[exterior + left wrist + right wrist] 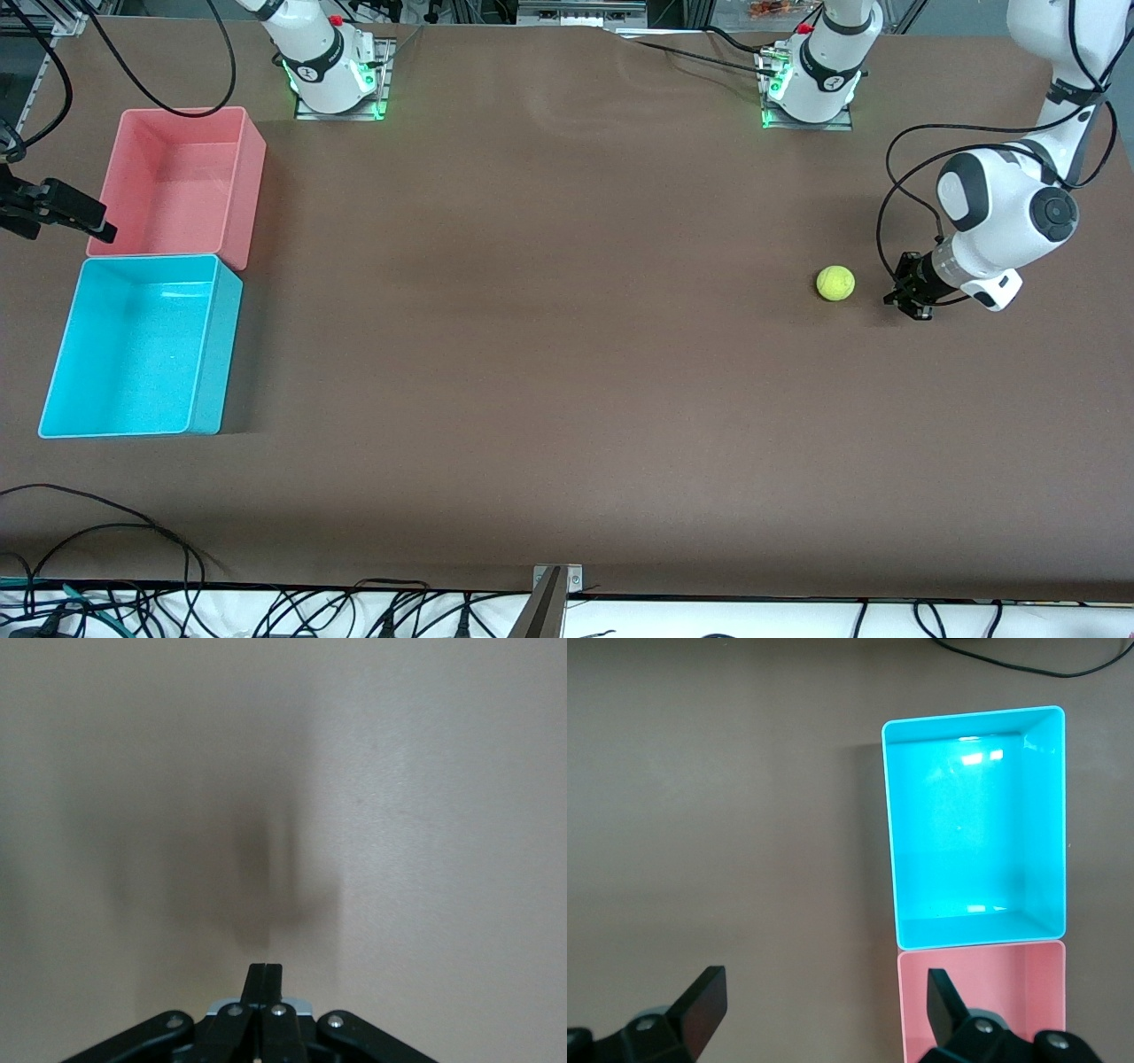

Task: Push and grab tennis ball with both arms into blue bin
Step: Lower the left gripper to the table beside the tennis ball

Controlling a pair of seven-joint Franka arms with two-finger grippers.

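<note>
The tennis ball lies on the brown table toward the left arm's end. My left gripper is low over the table just beside the ball, a small gap apart, on the side away from the bins. In the left wrist view the left gripper is shut with nothing in it, and only bare table shows ahead. The blue bin stands empty at the right arm's end. My right gripper hangs high and open, over the table next to the pink bin, looking down on the blue bin. It is at the left edge of the front view.
An empty pink bin touches the blue bin on the side farther from the front camera. My right gripper reaches in at the table's edge beside the pink bin. Cables lie along the near edge.
</note>
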